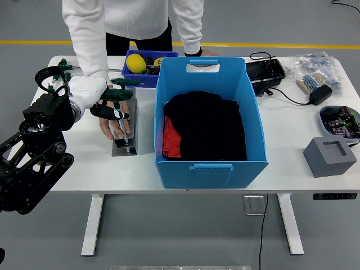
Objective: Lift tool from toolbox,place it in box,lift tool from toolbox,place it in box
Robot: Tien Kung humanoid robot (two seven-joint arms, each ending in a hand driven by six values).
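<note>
While the person's hand [114, 124] presses the grey toolbox [125, 130] flat, the left hand [107, 100] grips a tool at its far end — fingers closed on the green handle. Tool [124, 135]: slim, metallic, standing upright in the toolbox, its handle in the hand. Blue box [208, 121] sits immediately right.

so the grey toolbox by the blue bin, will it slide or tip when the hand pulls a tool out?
The grey toolbox is narrow and looks like metal, so probably stiff and fairly heavy. A person's hand is pressing on it, which suggests it may shift otherwise. The left hand grips a tool standing in its far end, so an upward pull there might rock it.
</note>
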